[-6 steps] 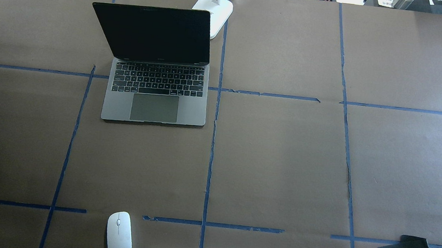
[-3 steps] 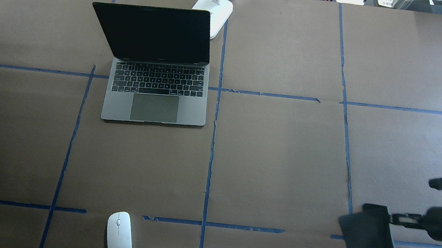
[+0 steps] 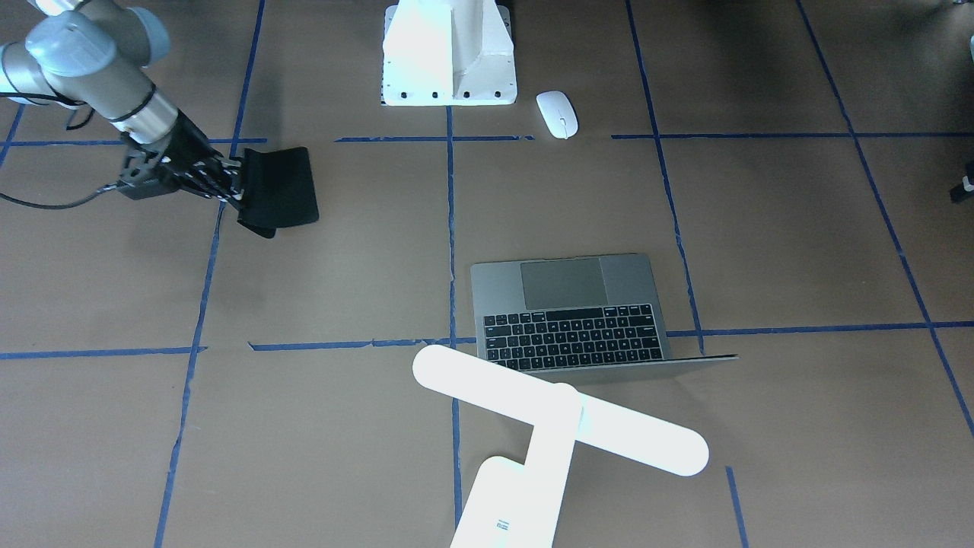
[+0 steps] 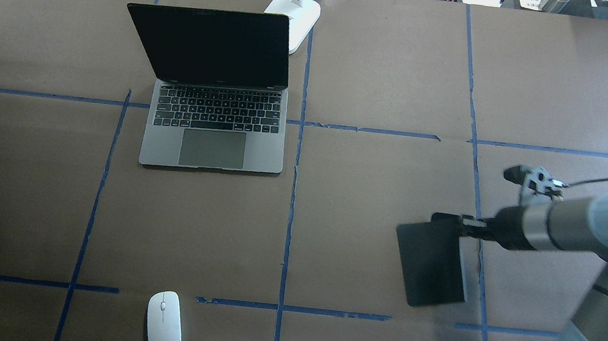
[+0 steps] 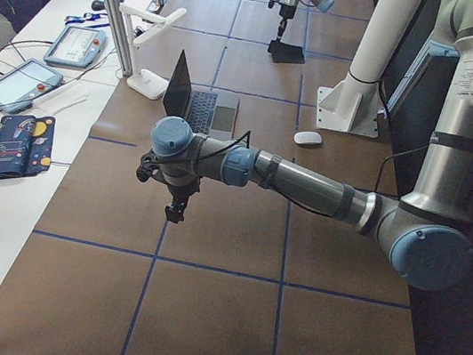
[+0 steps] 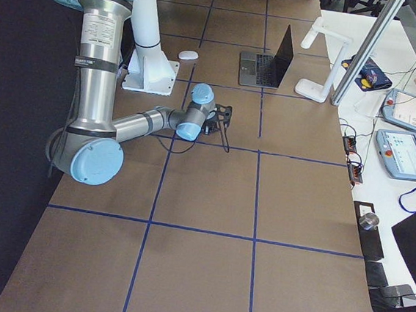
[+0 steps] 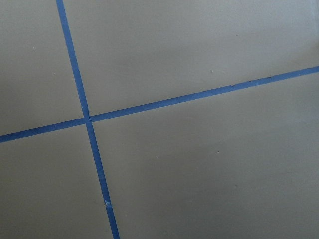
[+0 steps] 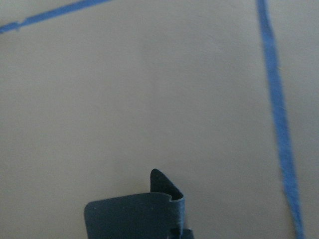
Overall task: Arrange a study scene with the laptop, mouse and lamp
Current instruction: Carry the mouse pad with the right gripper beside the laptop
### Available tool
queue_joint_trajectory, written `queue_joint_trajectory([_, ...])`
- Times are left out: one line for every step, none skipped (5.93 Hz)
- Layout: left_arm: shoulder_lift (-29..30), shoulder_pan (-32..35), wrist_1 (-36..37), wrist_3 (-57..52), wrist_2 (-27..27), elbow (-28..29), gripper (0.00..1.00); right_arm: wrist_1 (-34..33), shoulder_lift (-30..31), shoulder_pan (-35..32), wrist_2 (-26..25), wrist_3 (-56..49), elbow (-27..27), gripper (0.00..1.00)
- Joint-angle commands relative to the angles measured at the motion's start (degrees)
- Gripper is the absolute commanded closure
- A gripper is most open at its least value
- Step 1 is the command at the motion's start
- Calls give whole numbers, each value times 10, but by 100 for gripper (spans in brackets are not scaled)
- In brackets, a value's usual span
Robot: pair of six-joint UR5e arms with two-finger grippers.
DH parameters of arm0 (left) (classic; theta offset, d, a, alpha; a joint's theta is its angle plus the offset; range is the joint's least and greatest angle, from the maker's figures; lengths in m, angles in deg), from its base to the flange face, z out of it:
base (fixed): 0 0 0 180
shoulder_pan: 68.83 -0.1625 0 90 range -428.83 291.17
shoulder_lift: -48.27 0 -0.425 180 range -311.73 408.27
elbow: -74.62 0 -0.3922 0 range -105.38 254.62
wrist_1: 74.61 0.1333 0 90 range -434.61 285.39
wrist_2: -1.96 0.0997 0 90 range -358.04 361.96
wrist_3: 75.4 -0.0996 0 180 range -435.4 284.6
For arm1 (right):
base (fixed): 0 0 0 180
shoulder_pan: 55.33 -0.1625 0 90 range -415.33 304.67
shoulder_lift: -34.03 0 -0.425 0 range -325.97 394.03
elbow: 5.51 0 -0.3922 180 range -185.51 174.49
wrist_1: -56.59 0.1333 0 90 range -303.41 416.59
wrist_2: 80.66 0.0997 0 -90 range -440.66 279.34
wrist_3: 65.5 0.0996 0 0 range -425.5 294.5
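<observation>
Carriage of the black mat [image 4: 432, 269] is the step in hand, as I judge it. The right pincer [image 4: 468, 224] is clenched on one short edge of the mat, which hangs from it over the bench [image 4: 381, 77], toward the robot's right end and between the two long edges. Whether the mat's lower edge touches the bench I cannot tell.

The laptop [image 4: 215, 127] stands open toward the operators' long edge, on the robot's left of the middle. The lamp [image 3: 494, 388] stands just behind its screen at that edge. The mouse [image 4: 164, 322] lies at the robot's long edge, near the white pedestal [image 3: 449, 53].

Next the mat probably wants laying flat beside the laptop. That calls for a slow lowering, so the free edge lands first and the sheet spreads without folding, and the mouse would then go on it.

The right wrist view shows what the overhead one does not: a corner of the mat curls over at the grip. The front view shows the lamp's T-shaped head whole. The left pincer [image 5: 174, 215] shows only in the left-end view, over bare bench toward the robot's left end, and it is open.
</observation>
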Motion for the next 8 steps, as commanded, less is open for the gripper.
queue_joint_trajectory([0,0,1,0,0,0,0,-181,-241,-19,-4,23,97,100])
queue_joint_trajectory([0,0,0,0,0,0,0,-177,-329,-19,-19,37,209,100])
queue_joint_trajectory([0,0,0,0,0,0,0,-177,-400,-24,-36,45,300,100])
queue_joint_trajectory([-1,0,1,0,-21,0,0,-175,-428,-39,-36,45,340,100])
queue_joint_trajectory([-1,0,1,0,-29,0,0,-176,-428,-48,-36,45,343,100])
queue_joint_trajectory([-1,0,1,0,-29,0,0,-176,-429,-59,-35,46,346,100])
queue_joint_trajectory([-1,0,1,1,-29,-1,0,-176,-428,-62,-36,48,351,100])
queue_joint_trajectory([-1,0,1,0,-29,-2,0,-177,-428,-60,-36,47,351,92])
